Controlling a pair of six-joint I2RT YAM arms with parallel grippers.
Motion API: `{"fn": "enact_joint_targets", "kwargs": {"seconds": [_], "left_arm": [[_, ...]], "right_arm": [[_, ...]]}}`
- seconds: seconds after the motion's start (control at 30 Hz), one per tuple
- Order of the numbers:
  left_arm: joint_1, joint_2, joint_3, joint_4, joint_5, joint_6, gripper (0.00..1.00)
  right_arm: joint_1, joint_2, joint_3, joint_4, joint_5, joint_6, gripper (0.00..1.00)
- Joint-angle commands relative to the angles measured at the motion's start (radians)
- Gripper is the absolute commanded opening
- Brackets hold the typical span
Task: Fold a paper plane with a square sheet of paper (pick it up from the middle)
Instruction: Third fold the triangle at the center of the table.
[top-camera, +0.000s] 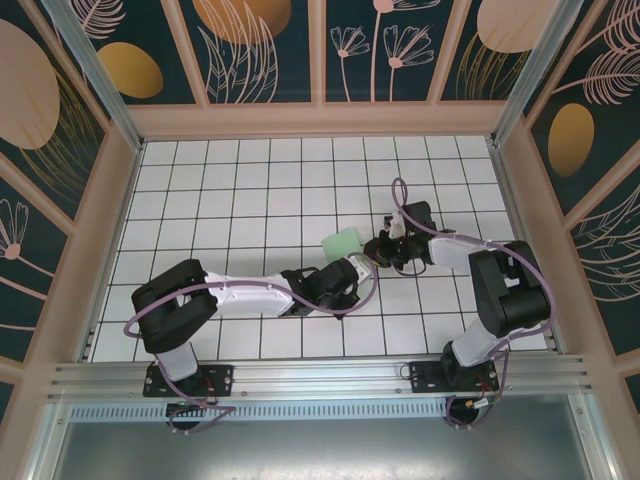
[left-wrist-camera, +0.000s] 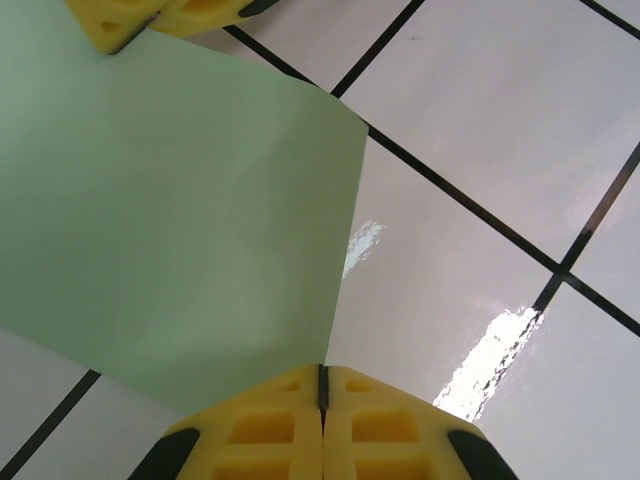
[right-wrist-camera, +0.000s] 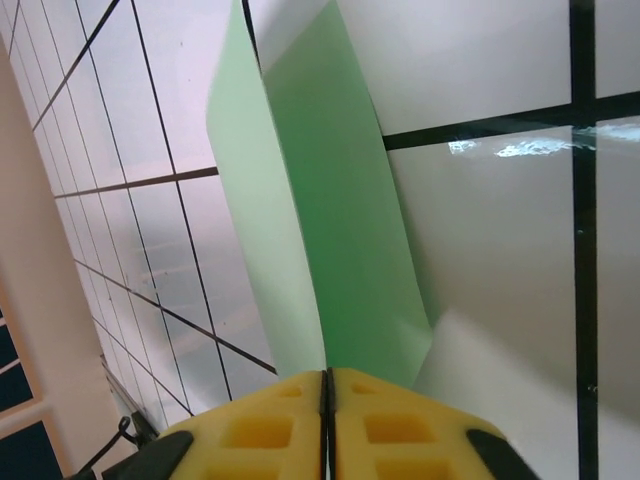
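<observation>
The square sheet of paper (top-camera: 341, 243) is pale mint green and stands lifted off the white gridded table near its middle, bent in a soft curve, a plain sheet rather than a paper plane. My left gripper (top-camera: 362, 263) reaches in from the left. In the left wrist view its yellow jaws (left-wrist-camera: 322, 378) are shut on the sheet's (left-wrist-camera: 170, 220) lower corner edge. My right gripper (top-camera: 381, 250) comes from the right. Its jaws (right-wrist-camera: 327, 380) are shut on the bent sheet (right-wrist-camera: 345, 230). The right fingers (left-wrist-camera: 120, 25) also show pinching the sheet's far corner.
The white table (top-camera: 230, 180) with black grid lines is ringed by wooden-framed patterned walls (top-camera: 320, 118). An aluminium rail (top-camera: 320, 378) runs along the near edge by the arm bases. Both arms meet just right of centre; open squares lie to the left and far side.
</observation>
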Motion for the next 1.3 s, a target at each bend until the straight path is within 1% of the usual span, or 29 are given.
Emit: {"fn": "enact_joint_targets", "kwargs": {"seconds": [0.0, 0.03, 0.1, 0.13, 0.2, 0.27, 0.3, 0.33, 0.37, 0.5, 0.6, 0.67, 0.7, 0.87, 1.0, 1.03, 1.17, 1.27], "left_arm": [[0.006, -0.031, -0.006, -0.008, -0.031, 0.009, 0.13], [0.005, -0.028, -0.007, -0.007, -0.027, 0.006, 0.14], [0.005, -0.03, -0.011, -0.006, -0.027, 0.002, 0.15], [0.006, -0.03, -0.014, -0.006, -0.028, -0.001, 0.2], [0.005, -0.03, -0.016, -0.01, -0.034, -0.006, 0.34], [0.006, -0.028, -0.017, -0.015, -0.032, -0.009, 0.36], [0.006, -0.029, -0.013, -0.017, -0.037, -0.012, 0.39], [0.005, -0.03, -0.013, -0.015, -0.046, -0.015, 0.45], [0.004, -0.03, -0.009, -0.013, -0.057, -0.02, 0.47], [-0.003, -0.057, 0.01, -0.012, -0.122, -0.03, 0.51], [-0.017, -0.044, 0.022, -0.02, -0.184, -0.024, 0.54], [-0.03, -0.041, 0.064, -0.026, -0.231, -0.013, 0.54], [-0.035, -0.016, 0.074, -0.03, -0.249, -0.007, 0.55], [-0.046, 0.017, 0.111, -0.044, -0.267, 0.014, 0.57], [-0.052, 0.038, 0.136, -0.063, -0.262, 0.024, 0.59], [-0.055, 0.042, 0.139, -0.069, -0.26, 0.025, 0.61], [-0.071, 0.046, 0.135, -0.079, -0.261, 0.04, 0.75], [-0.08, 0.066, 0.142, -0.094, -0.294, 0.051, 0.76]], "right_arm": [[0.018, -0.019, -0.009, 0.046, 0.002, 0.062, 0.06], [0.022, -0.025, -0.013, 0.053, 0.006, 0.078, 0.04], [0.025, -0.037, -0.023, 0.069, 0.013, 0.102, 0.03], [0.026, -0.044, -0.027, 0.069, 0.024, 0.113, 0.02], [0.028, -0.058, -0.034, 0.071, 0.044, 0.136, 0.01], [0.03, -0.071, -0.043, 0.084, 0.054, 0.165, 0.01], [0.035, -0.078, -0.046, 0.089, 0.061, 0.18, 0.01], [0.039, -0.083, -0.048, 0.092, 0.071, 0.191, 0.01], [0.044, -0.087, -0.05, 0.093, 0.078, 0.199, 0.01], [0.052, -0.091, -0.057, 0.103, 0.087, 0.218, 0.01], [0.054, -0.086, -0.062, 0.113, 0.088, 0.228, 0.02], [0.054, -0.082, -0.064, 0.113, 0.092, 0.227, 0.02], [0.054, -0.081, -0.065, 0.114, 0.095, 0.227, 0.01], [0.054, -0.077, -0.065, 0.111, 0.096, 0.226, 0.02], [0.053, -0.072, -0.062, 0.112, 0.096, 0.224, 0.02], [0.053, -0.072, -0.061, 0.11, 0.096, 0.225, 0.02], [0.053, -0.068, -0.055, 0.113, 0.097, 0.225, 0.02], [0.054, -0.064, -0.052, 0.11, 0.096, 0.221, 0.02]]}}
